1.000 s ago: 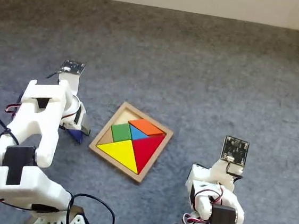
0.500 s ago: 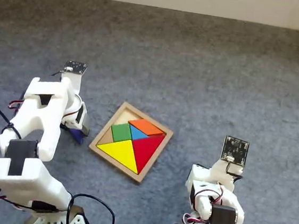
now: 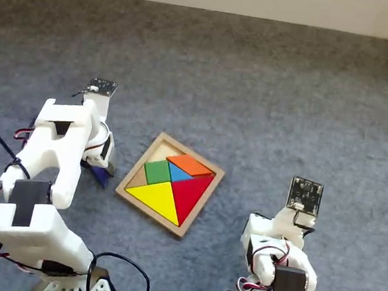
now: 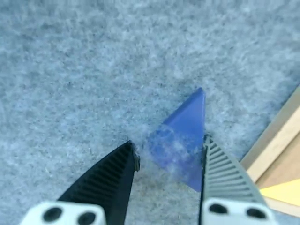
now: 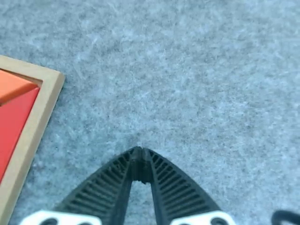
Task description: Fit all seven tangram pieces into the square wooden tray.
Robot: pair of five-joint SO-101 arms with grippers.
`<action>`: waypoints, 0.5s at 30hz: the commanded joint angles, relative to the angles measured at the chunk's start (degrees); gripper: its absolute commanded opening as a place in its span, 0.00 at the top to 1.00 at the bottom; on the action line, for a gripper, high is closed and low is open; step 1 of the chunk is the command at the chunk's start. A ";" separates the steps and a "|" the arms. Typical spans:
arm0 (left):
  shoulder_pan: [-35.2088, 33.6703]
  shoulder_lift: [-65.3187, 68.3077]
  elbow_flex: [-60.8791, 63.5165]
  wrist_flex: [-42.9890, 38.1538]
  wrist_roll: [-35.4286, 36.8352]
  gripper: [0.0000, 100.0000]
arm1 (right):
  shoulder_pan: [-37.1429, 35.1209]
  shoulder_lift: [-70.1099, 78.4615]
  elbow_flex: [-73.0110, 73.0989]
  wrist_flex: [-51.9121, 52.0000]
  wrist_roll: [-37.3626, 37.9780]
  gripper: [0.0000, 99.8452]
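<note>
The blue triangle [image 4: 183, 136] is laid flat on the grey carpeted bench [image 3: 290, 93], at nine o'clock of the square wooden tray [image 3: 201, 202], just beside its rim. It is straddled by the left gripper [image 4: 168, 144], which is spread wide. The right gripper [image 5: 139, 152] is held closed at four o'clock of the tray.

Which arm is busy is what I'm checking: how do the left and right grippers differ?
The left gripper is open around the blue triangle; the right gripper is shut, empty. The left is over that piece; the right over bare carpet beside the tray. Both are black, ribbed.
</note>
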 commanded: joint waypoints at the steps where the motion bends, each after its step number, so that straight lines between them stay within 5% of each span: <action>1: 1.36 -0.48 -2.51 0.09 0.09 0.84 | 0.66 -0.66 6.64 -0.66 0.53 1.00; 15: 8.13 -13.05 -3.21 4.04 -12.66 0.84 | 0.66 -0.66 6.64 -0.66 0.53 1.00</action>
